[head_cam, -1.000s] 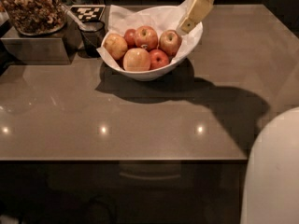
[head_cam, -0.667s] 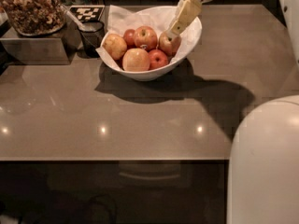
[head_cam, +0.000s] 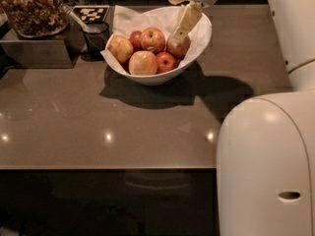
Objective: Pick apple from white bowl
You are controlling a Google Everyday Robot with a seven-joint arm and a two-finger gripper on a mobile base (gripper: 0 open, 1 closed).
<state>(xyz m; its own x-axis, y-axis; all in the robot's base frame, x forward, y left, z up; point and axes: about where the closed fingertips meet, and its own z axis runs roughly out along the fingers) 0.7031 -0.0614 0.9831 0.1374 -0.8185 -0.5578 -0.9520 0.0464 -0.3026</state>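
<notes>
The white bowl (head_cam: 199, 38), lined with crumpled white paper, stands on the brown table at the back centre and holds several apples. The apple (head_cam: 179, 48), red streaked with yellow, lies at the bowl's right side. My gripper (head_cam: 177, 19) comes in from the top right, open and empty. One cream finger (head_cam: 185, 19) slants down, with its tip just above the apple's top. A smaller deep-red apple (head_cam: 166, 62) and a larger pale yellow-orange apple (head_cam: 142, 63) lie in front. Another red-yellow apple (head_cam: 153, 39) sits at the middle back.
A small dark cup (head_cam: 96, 37) stands left of the bowl, with a checkered tag (head_cam: 91, 14) behind it. A clear jar of brown snacks (head_cam: 32, 9) sits on a grey box at the back left. My white arm housing (head_cam: 266, 166) fills the lower right.
My gripper has moved left and down over the bowl's right side, close above the apple. The arm housing now covers more of the right. The apples have not moved.
</notes>
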